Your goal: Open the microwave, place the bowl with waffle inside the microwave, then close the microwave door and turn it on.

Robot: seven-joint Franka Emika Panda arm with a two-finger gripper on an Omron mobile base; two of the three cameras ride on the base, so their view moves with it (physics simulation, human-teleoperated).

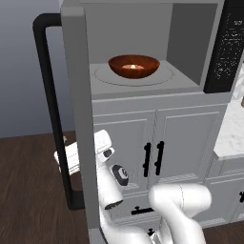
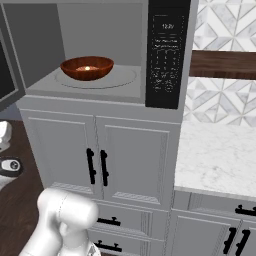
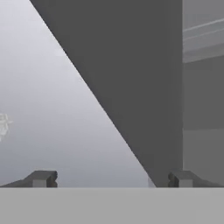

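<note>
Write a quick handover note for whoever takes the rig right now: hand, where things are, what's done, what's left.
Hand: open, empty, low beside the microwave door.
Bowl with the waffle sits on the turntable inside the microwave.
Done: door opened, bowl placed inside.
Left: swing the door shut, then start it at the control panel.

Door [image 1: 76, 95] hangs wide open, sticking out edge-on toward the base, so it walls off the left side of the cavity. The pincer [image 3: 111, 179] sits low behind it with its jaws spread wide, door panel right in front of it on one side, open air on the other. Inside the microwave [image 2: 165, 55], the bowl [image 2: 87, 67] takes the middle of the turntable; there's room above it and to its right. The cavity mouth is clear. The cabinets [image 2: 100, 155] below are shut.
</note>
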